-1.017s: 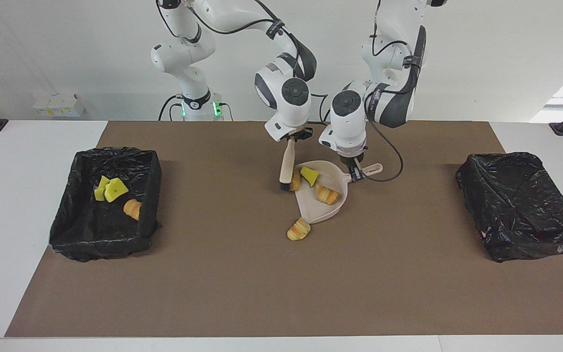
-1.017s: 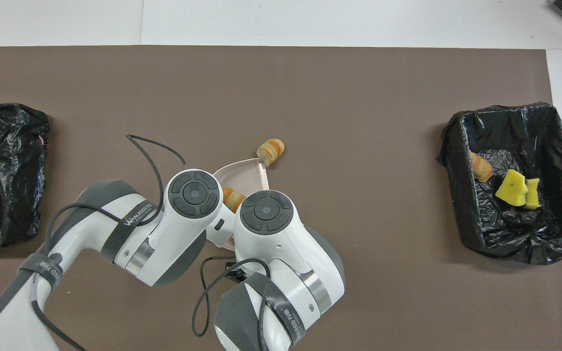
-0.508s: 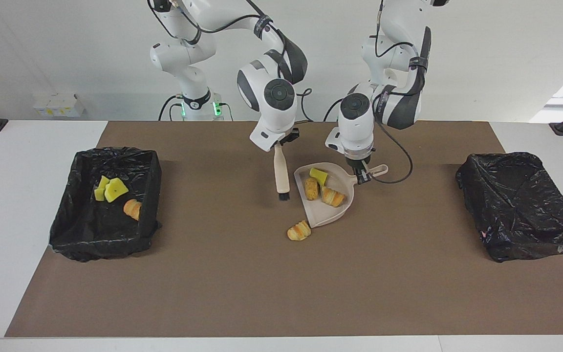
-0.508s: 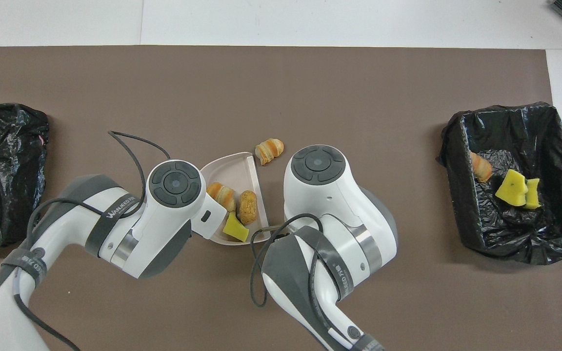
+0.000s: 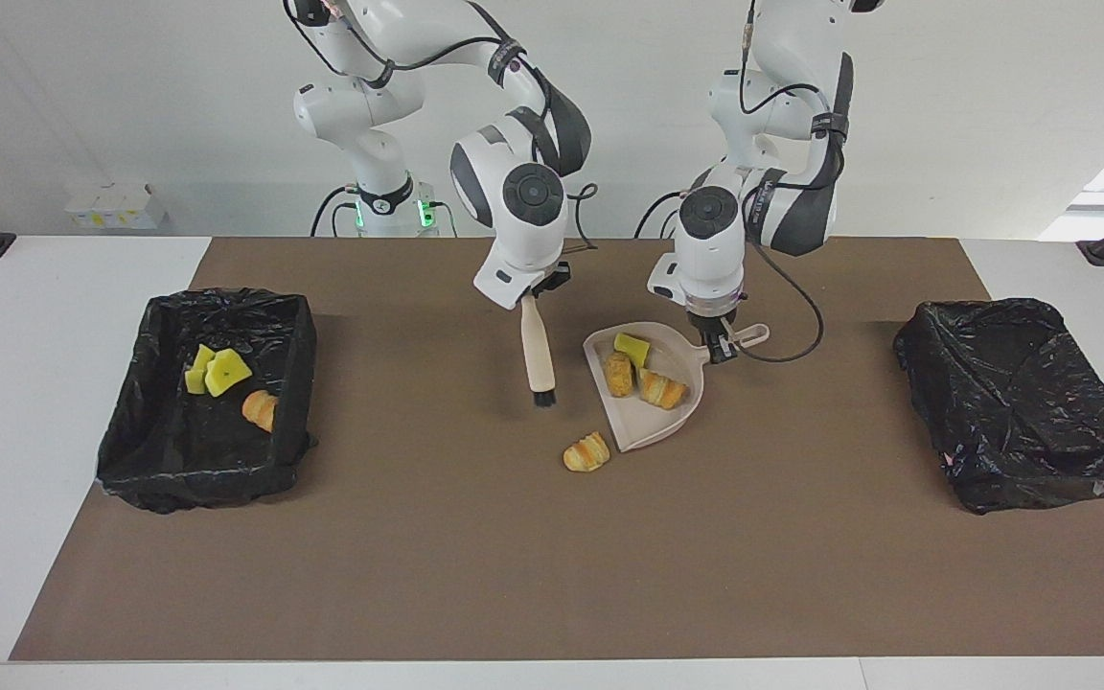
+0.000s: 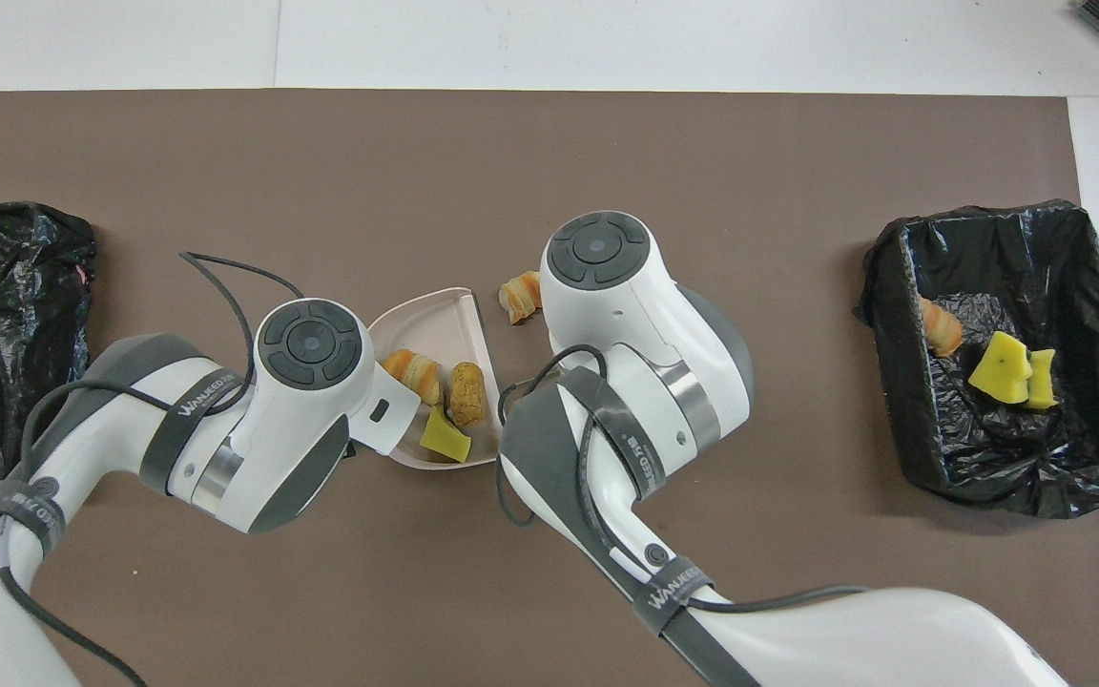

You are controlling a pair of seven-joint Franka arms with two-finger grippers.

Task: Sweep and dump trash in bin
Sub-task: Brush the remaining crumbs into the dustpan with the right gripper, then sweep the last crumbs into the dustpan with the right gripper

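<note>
In the facing view, our right gripper clamps the brush upright beside the loose bread scrap, ready to sweep. Our left gripper grips the dustpan handle, its mouth facing that scrap.

Overhead, a sponge piece and two bread lumps sit in the pan; one lined bin holds more.

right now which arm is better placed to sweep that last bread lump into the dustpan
Right. Its pincer holds the brush, bristles near the bread lump by the dustpan mouth. The left pincer is busy gripping the dustpan's handle.
</note>
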